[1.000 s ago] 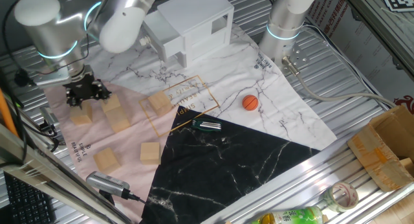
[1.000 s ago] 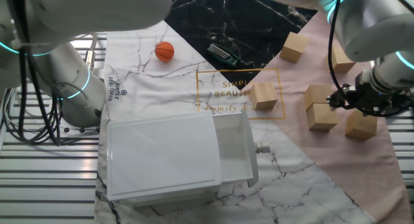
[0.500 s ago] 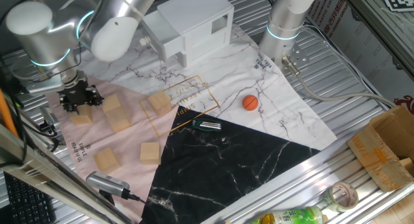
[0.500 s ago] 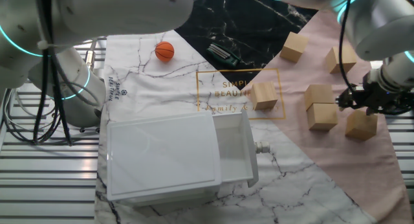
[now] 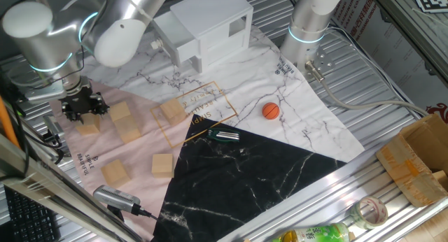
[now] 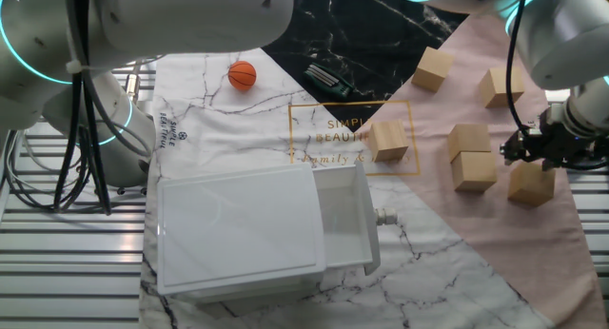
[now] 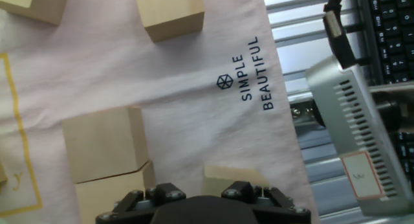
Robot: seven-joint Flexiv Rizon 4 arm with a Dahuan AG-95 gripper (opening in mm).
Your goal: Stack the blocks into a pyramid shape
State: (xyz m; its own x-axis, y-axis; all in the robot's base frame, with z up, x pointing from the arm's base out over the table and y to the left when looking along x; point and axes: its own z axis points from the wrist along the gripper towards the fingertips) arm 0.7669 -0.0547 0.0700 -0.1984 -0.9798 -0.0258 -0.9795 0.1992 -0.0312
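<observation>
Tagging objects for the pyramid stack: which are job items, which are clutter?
Job: six wooden blocks; tool.
Clutter: orange ball, white drawer cabinet, small dark clip-like item.

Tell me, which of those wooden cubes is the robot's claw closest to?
The wooden cube at the pink mat's far edge, directly under the gripper. The other five sit farther along the mat, two of them touching beside it.
</observation>
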